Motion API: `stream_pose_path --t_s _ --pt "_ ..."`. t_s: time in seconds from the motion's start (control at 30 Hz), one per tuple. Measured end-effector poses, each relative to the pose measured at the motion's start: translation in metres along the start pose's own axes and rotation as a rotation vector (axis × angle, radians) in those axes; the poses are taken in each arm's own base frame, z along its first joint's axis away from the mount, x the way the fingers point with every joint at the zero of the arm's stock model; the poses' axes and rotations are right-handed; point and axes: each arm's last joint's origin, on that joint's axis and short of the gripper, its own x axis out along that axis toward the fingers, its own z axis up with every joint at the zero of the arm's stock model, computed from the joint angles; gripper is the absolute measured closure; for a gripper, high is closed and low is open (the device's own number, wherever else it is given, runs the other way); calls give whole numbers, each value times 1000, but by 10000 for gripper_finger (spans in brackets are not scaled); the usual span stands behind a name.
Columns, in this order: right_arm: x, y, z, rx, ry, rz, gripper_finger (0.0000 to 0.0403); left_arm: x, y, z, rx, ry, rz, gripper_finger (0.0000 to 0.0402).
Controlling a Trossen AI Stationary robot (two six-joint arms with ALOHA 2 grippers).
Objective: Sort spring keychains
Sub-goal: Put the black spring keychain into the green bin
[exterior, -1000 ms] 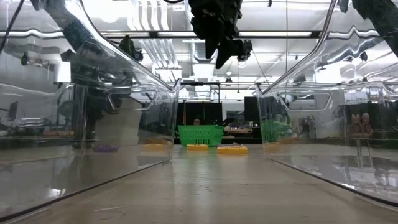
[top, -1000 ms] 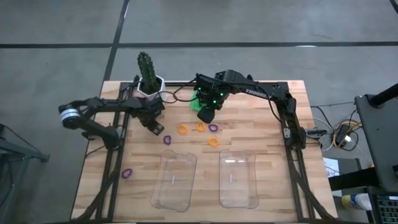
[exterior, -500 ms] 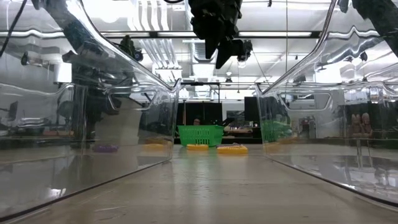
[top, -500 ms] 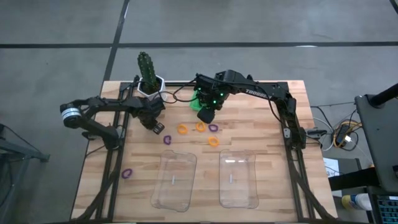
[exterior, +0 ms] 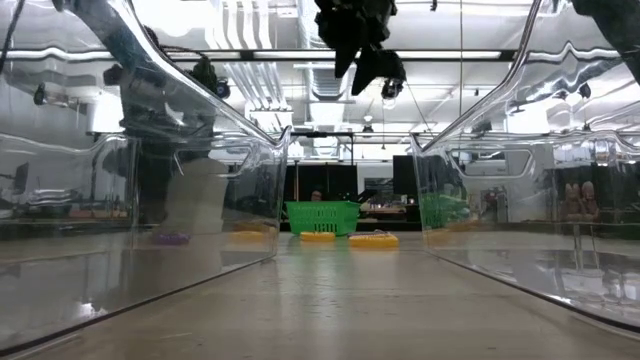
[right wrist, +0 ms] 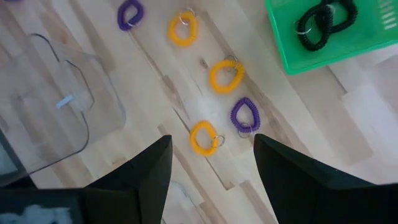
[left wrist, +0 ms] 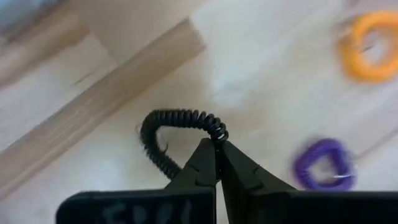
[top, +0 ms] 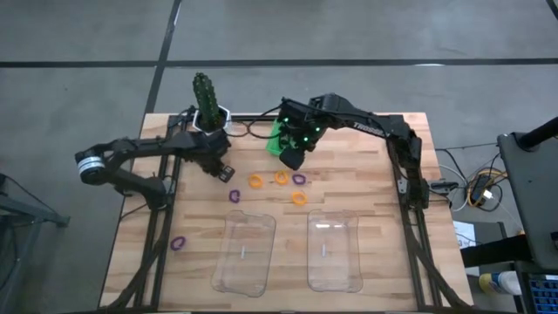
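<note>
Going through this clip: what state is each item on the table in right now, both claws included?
Left claw: shut on the black spring keychain.
Right claw: open, holding nothing.
Green basket: holds black keychains.
Left clear tray: empty.
Right clear tray: empty.
Orange keychains: loose on the table.
Purple keychains: loose on the table.

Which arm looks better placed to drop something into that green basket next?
The left, probably. Its gripper is shut on a black spring keychain and sits not far from the green basket. The right gripper hangs open and empty, above the basket.
</note>
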Motion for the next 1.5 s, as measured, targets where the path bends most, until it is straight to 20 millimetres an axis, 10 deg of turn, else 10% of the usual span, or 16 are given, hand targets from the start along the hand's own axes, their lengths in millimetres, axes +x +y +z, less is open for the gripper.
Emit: stream_pose_path --t_s 0.53,0.83,1.5 --pt "-79 -19 -25 42 -227 -91 184 -68 -46 26 46 -231 -239 401" --pt "-84 -22 -28 71 -247 -144 184 -80 -77 68 128 -326 -287 401" --pt "-91 -22 -40 107 -221 -205 183 -10 -131 165 237 -301 -169 401"
